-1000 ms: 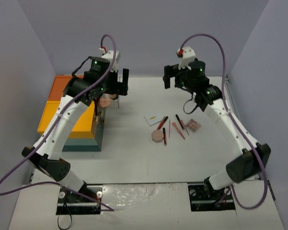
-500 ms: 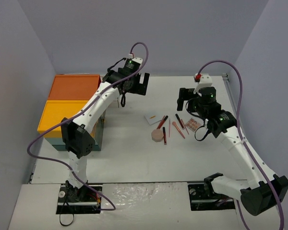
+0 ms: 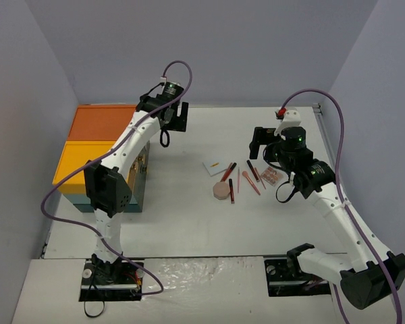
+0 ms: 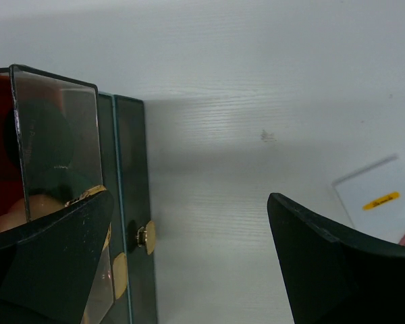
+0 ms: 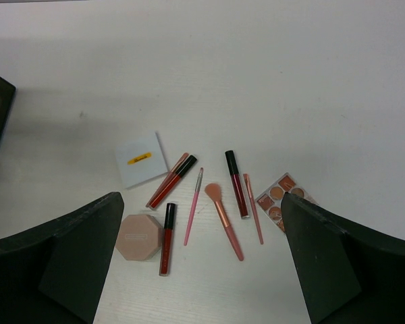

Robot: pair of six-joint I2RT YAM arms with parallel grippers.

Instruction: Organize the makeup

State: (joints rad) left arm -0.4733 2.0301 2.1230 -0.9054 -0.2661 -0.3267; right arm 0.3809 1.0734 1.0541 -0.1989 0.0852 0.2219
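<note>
Pale pink and nearest the arm bases (image 3: 111, 275): noted the hexagonal compact (image 5: 140, 237) flat on the white surface (image 3: 189, 223), a short red tube (image 5: 167, 229) just beside it. Found the rest of the makeup (image 3: 237, 179) fanned out just beyond, loose and unstacked: pink brush (image 5: 193, 206), peach brush (image 5: 223, 219), slim pencil (image 5: 253, 209), a long red tube (image 5: 172, 181) leaning toward the white card (image 5: 142, 168) at the left end, a third red tube (image 5: 236, 183) nearer the palette (image 5: 282, 200) at the right end. Judged nothing sorted yet. Saw the right end effector (image 5: 202, 196) poised over this cluster, fingers spread wide and carrying nothing, its camera looking straight down on the whole set; read that as a pose for choosing a first piece, with the thin tubes likely wanting the fingers set across them, not along. Farther left, found the teal box (image 3: 139, 192) at the surface's edge, gold clasp (image 4: 145, 236) on its wall and a reflective panel (image 4: 54, 135) standing beside that wall; could not name the peach shape (image 4: 3, 219) behind the panel. Farthest back, saw the left end effector (image 4: 189, 199) by the box's far corner, likewise gaping and empty, well apart from the makeup; took it as stationed beside the likely home for the pieces.
</note>
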